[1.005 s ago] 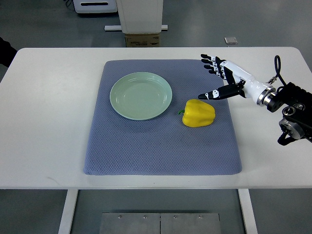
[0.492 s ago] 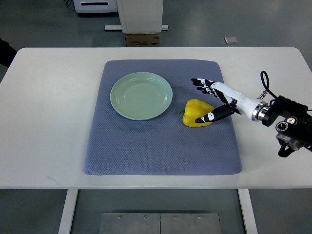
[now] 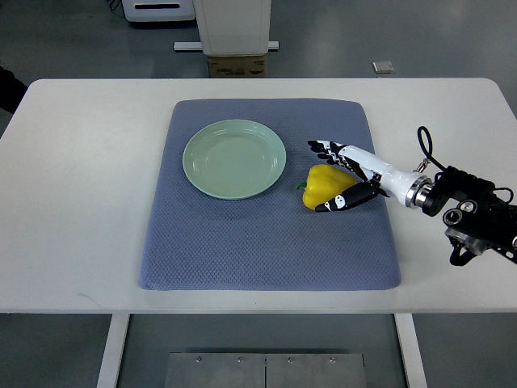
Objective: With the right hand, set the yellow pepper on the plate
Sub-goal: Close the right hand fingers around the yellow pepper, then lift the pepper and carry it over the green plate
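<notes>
The yellow pepper (image 3: 326,183) lies on its side on the grey-blue mat (image 3: 266,242), just right of the pale green plate (image 3: 234,159), which holds nothing. My right hand (image 3: 318,178) reaches in from the right and straddles the pepper. Its fingers (image 3: 325,148) stretch out just behind the pepper, and the thumb (image 3: 338,201) lies against the pepper's near side. The hand is open around the pepper, not closed on it. The pepper rests on the mat. My left arm does not show.
The mat covers the middle of a white table (image 3: 73,202). A cardboard box (image 3: 236,65) and a white machine base stand on the floor beyond the far edge. A dark object shows at the left edge (image 3: 10,85).
My right hand has come down and to the left from above the mat's right side, and its fingers and thumb now sit on either side of the pepper. The pepper has not moved.
</notes>
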Tool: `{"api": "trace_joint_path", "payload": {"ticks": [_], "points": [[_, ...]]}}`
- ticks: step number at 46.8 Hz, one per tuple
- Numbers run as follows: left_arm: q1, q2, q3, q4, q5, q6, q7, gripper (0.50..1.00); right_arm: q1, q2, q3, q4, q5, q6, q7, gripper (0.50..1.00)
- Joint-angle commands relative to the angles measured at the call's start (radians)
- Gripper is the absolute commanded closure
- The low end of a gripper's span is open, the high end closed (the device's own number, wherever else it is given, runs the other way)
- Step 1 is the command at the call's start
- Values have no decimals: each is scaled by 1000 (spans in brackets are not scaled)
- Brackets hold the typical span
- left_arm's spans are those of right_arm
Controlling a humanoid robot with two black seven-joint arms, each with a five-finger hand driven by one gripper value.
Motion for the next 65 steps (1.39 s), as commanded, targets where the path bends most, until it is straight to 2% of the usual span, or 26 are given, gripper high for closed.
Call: {"api": "trace_joint_path", "payload": {"ticks": [1, 18, 23, 27, 33, 44, 54, 65], "points": [[0, 0, 0, 0, 0, 0, 0, 500, -2, 8, 0, -6, 0, -2, 0, 557], [0, 0, 0, 0, 0, 0, 0, 500, -7, 57, 0, -52, 0, -3, 2, 668], [0, 0, 0, 0, 0, 0, 0, 500, -7, 63, 0, -67, 0, -2, 3, 733], [0, 0, 0, 0, 0, 0, 0, 500, -8, 73, 0, -82, 0, -2, 5, 820], [0, 0, 0, 0, 0, 0, 0, 500, -10, 85, 2, -98, 1, -2, 5, 1000], [0, 0, 0, 0, 0, 0, 0, 500, 18, 106, 44, -101, 5, -3, -3, 1000], [0, 0, 0, 0, 0, 0, 0, 500, 122, 116, 75, -102, 28, -3, -37, 1000], [0, 0, 0, 0, 0, 0, 0, 500, 185, 235, 74, -176, 48, -43, -63, 1000]]}}
